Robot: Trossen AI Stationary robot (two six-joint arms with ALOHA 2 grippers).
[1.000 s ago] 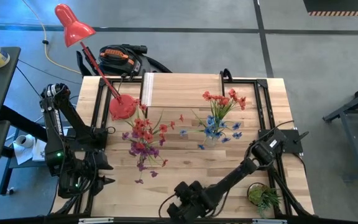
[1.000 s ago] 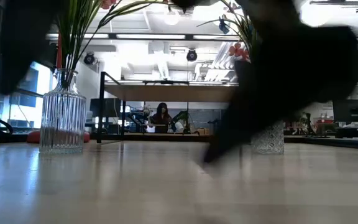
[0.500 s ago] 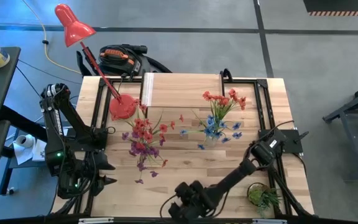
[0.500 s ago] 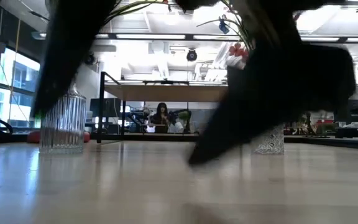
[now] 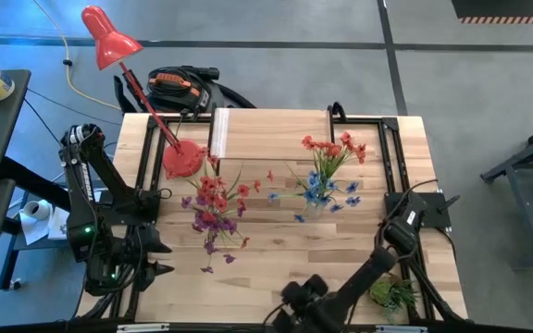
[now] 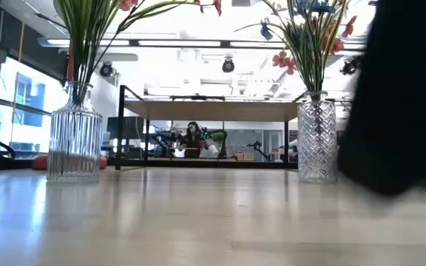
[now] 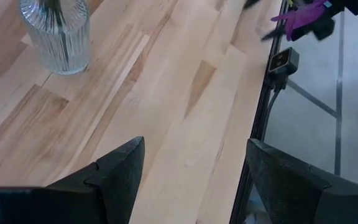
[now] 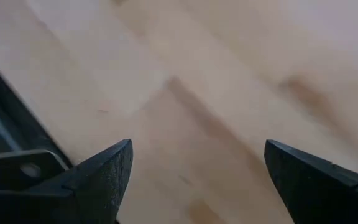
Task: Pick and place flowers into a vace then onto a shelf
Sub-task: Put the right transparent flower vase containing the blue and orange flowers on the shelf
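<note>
right pincer (image 5: 294,307) hangs empty and spread at the desk's (image 5: 276,259) near edge, both flower vases (image 5: 213,205) upright well beyond it, toward the shelf (image 5: 266,129)

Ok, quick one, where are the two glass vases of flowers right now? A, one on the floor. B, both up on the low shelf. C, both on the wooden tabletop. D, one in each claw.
C: in the low view the ribbed vase and the diamond-cut vase both stand on the tabletop, with the shelf behind them carrying no vase.

Grey floor (image 5: 276,23), red lamp (image 5: 109,39)
</note>
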